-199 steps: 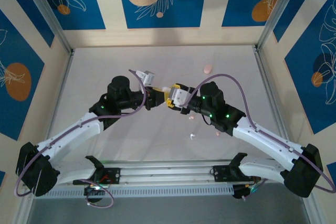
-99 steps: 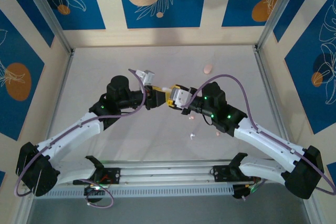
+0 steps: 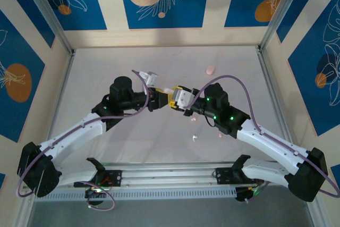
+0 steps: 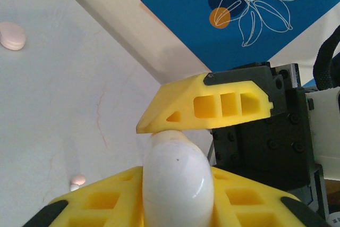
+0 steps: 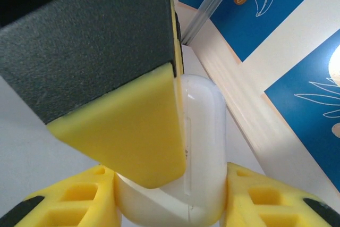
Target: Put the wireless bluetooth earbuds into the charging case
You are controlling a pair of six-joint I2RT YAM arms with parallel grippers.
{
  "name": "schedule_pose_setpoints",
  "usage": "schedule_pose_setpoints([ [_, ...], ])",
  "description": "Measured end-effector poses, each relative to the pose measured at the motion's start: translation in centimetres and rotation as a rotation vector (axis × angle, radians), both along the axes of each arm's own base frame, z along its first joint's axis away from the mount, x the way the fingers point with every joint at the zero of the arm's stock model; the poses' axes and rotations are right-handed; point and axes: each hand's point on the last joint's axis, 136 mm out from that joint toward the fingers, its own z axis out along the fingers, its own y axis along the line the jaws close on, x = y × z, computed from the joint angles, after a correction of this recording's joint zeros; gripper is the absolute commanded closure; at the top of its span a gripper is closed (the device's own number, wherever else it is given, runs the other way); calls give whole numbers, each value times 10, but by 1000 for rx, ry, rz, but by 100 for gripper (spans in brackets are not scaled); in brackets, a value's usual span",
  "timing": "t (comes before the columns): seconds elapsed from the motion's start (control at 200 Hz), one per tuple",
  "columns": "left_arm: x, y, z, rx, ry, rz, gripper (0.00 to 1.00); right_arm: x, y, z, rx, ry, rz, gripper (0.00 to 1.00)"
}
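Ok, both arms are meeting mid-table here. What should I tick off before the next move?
1. White case gripped by the right gripper: ok.
2. Left gripper also closed on the white case: ok.
3. Lid open to take an earbud: not ok, the seam looks closed in the right wrist view.
4. An earbud held by either gripper: not ok, loose earbuds lie on the table.
5. Pink case clear of both arms: ok.

I see the pale grey worktop (image 3: pixel 106 67) carrying a pink pebble-shaped case (image 3: pixel 211 69), well beyond the right end effector (image 3: pixel 172 98) and off to its right. Nearer me than that end effector lie three tiny earbuds, all apart: a pink bud (image 3: pixel 194 119) closest, then a white bud (image 3: pixel 195 138) and a second pink bud (image 3: pixel 220 135).
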Motion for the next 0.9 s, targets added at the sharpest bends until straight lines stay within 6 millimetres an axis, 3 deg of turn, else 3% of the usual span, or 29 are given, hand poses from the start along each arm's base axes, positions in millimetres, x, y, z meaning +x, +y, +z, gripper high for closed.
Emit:
schedule_pose_setpoints([
  [0.215,-1,0,-1,5,0,-2,86,0,0,-1,-3,2,-3,59],
  [0.44,-4,-1,4,-28,-60,-13,88,-3,-5,4,33,40,-7,48],
  [0.565,-12,10,10,-87,-207,14,87,-13,-20,18,141,207,22,47],
  [0.71,-21,22,19,-141,-415,46,87,-14,-36,58,344,456,29,45],
  [0.9,-26,27,39,-183,-640,72,91,-22,-26,83,434,812,73,44],
])
